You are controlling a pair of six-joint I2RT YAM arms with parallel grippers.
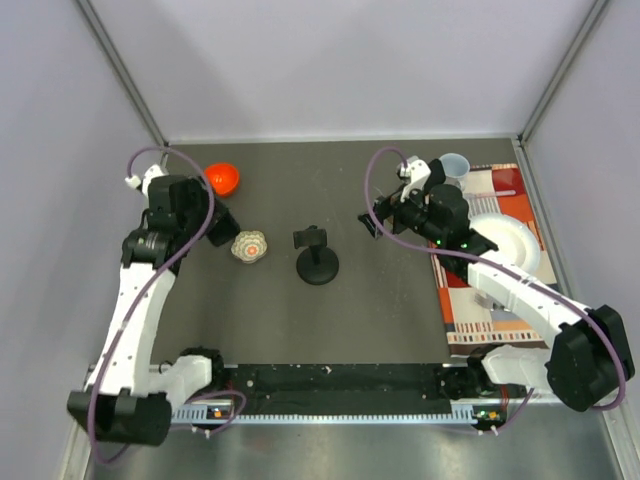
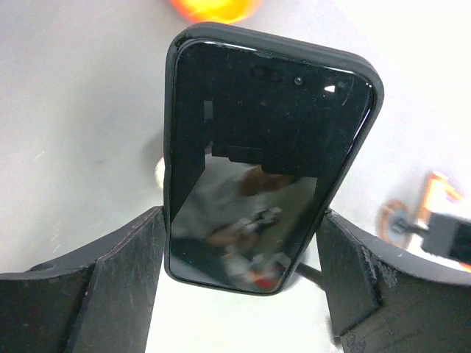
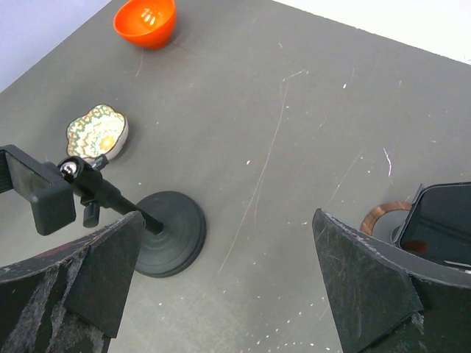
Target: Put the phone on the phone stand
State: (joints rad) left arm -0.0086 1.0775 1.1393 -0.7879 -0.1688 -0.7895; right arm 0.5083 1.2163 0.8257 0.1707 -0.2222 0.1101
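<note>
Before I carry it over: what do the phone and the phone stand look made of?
The phone: glossy glass face that mirrors the room sharply. Its rim looks like a matte black case, likely rubbery plastic. The phone stand: mostly matte black, with faint concentric rings on the round base. It could be plastic or painted metal; I cannot tell which.

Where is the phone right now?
The phone is held in the left gripper, at the left of the top view, just below the orange bowl, beside the small patterned bowl and left of the phone stand.
</note>
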